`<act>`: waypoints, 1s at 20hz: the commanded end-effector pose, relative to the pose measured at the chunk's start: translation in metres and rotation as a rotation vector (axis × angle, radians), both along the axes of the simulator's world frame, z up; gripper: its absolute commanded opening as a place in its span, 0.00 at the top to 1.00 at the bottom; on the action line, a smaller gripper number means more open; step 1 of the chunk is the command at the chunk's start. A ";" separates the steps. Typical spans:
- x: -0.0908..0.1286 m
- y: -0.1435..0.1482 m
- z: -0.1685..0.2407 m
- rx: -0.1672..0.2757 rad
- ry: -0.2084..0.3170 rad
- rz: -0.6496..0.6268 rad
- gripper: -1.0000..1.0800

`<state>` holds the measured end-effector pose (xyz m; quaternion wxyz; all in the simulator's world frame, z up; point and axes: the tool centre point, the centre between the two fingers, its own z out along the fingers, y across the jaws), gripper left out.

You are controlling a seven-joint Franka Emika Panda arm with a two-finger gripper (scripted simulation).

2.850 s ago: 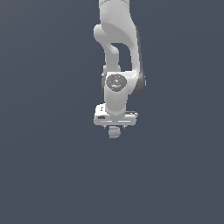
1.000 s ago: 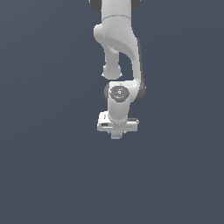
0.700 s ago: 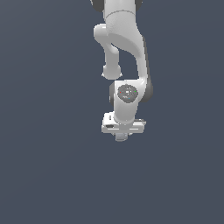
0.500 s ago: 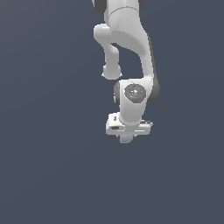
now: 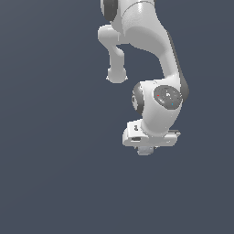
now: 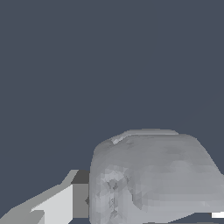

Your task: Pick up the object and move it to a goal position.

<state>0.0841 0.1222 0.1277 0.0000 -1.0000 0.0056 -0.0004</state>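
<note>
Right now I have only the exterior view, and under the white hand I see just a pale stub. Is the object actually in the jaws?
Observer: Yes. In the wrist view the object, a pale grey rounded lump, sits between the jaws and fills much of the picture.
Operator: Is a finger touching it?
Observer: One finger lies flush against its side. Of the other, only a white sliver shows at the lump's far side.
Operator: Does anything show around it?
Observer: Only the plain dark grey background; the wrist view shows no goal mark.
</note>
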 end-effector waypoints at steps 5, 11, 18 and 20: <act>0.023 0.025 0.020 0.000 0.000 -0.001 1.00; 0.037 0.040 0.032 0.000 0.000 -0.001 1.00; 0.045 0.047 0.038 0.000 0.000 -0.001 1.00; 0.046 0.048 0.039 0.000 0.000 -0.001 1.00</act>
